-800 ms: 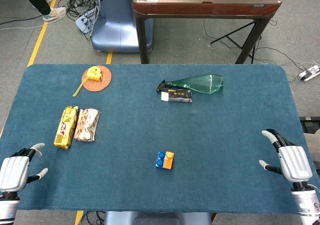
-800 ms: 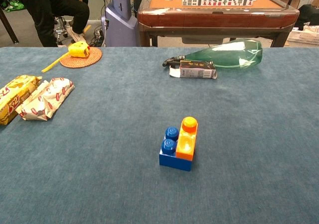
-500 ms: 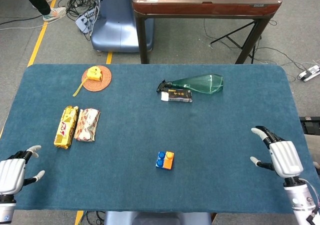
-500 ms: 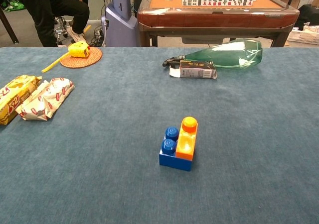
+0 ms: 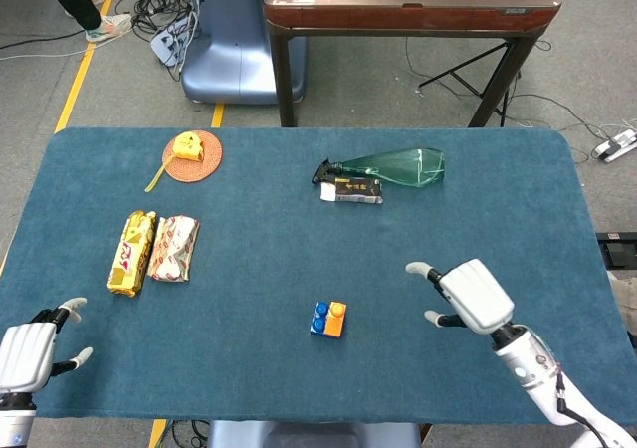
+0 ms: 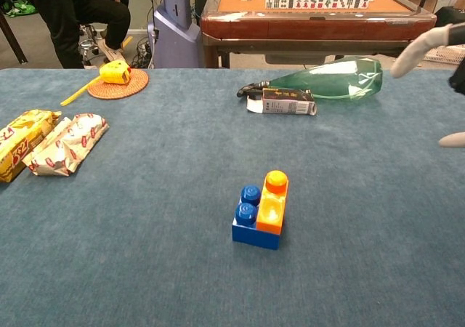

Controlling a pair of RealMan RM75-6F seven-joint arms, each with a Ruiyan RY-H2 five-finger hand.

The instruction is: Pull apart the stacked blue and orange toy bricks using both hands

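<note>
The stacked bricks rest on the blue table cloth near the front middle: a blue brick (image 5: 320,320) (image 6: 250,218) with an orange brick (image 5: 337,316) (image 6: 272,204) pressed onto it. My right hand (image 5: 464,295) hovers to the right of the stack with its fingers spread and nothing in it; only its fingertips (image 6: 425,47) show at the right edge of the chest view. My left hand (image 5: 25,355) is at the front left corner, far from the bricks, fingers apart and empty.
A green glass bottle (image 5: 390,165) lies at the back middle with a small dark box (image 5: 354,191) against it. Two snack packets (image 5: 151,250) lie at the left. A yellow tape measure (image 5: 185,147) sits on a round coaster (image 5: 193,162) at the back left.
My right hand has swung left from the table's right edge toward the bricks and now shows in the chest view. My left hand has slid slightly down and toward the front.
</note>
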